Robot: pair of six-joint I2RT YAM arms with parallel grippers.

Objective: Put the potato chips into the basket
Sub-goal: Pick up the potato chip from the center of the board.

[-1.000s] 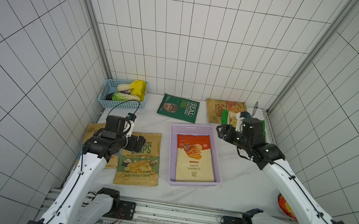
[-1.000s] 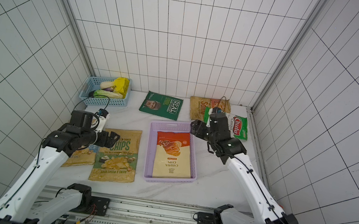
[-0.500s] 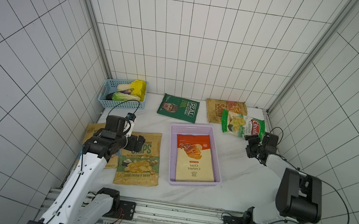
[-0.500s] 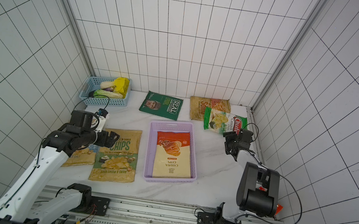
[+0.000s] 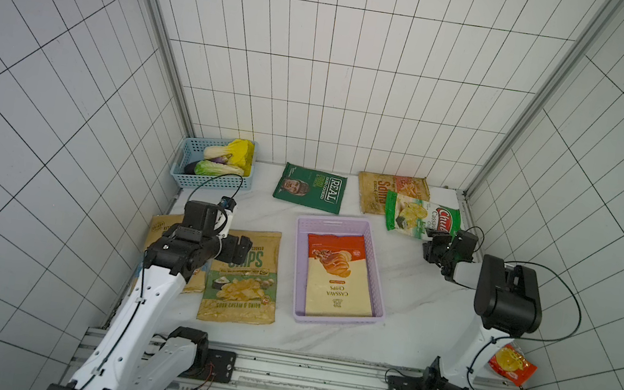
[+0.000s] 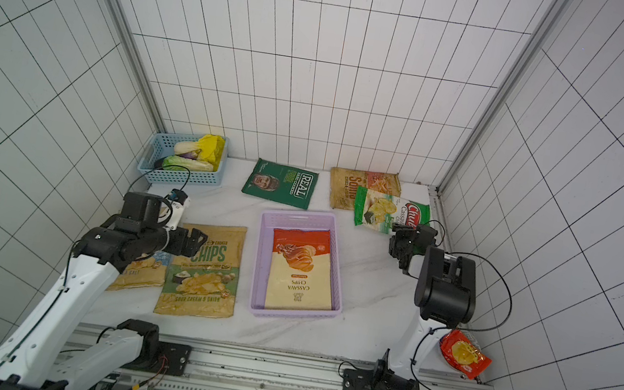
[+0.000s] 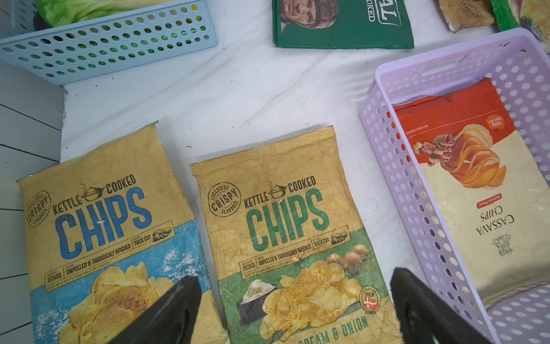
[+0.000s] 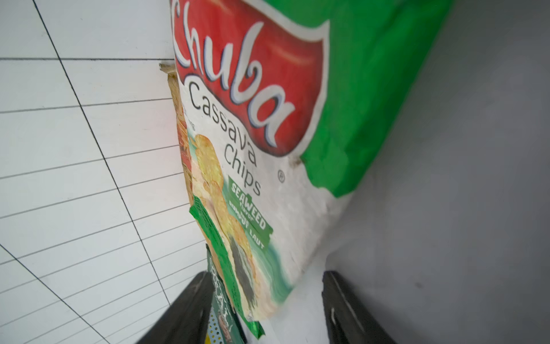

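– One bag was in?
– One. The cream cassava-chip bag with the red top [image 5: 339,280] lay flat inside the shallow lilac perforated plastic basket [image 5: 338,321], mid-table. Clock read from that basket, twelve toward the back wall.
– The rest?
– Five lay on the white table top [image 5: 403,302]. Dark green "REAL" bag [image 5: 311,187] at eleven. Tan bag by the back wall [image 5: 376,191] at one. Green-and-white "Chuba" cassava bag [image 5: 412,215] at two, overlapping that tan bag's near corner. At nine, the tan "CHIPS" bag with green lettering [image 5: 241,290]. Past it, the tan "CHIPS" bag with blue lettering [image 7: 101,220], partly under the left arm [image 5: 162,287].
– Right gripper [image 5: 434,239]?
– At the Chuba bag's near edge. In the right wrist view the black jaws stood apart with that edge between them. A gap showed on one side, so it was not clamped.
– Left gripper [image 5: 243,248]?
– It hung above the green-lettered bag, spread wide, holding nothing.
– Other items?
– Small blue lattice basket [image 5: 211,183] at ten, with toy vegetables [image 5: 223,157] inside. Orange-red packet [image 5: 511,362] at four, off the table.
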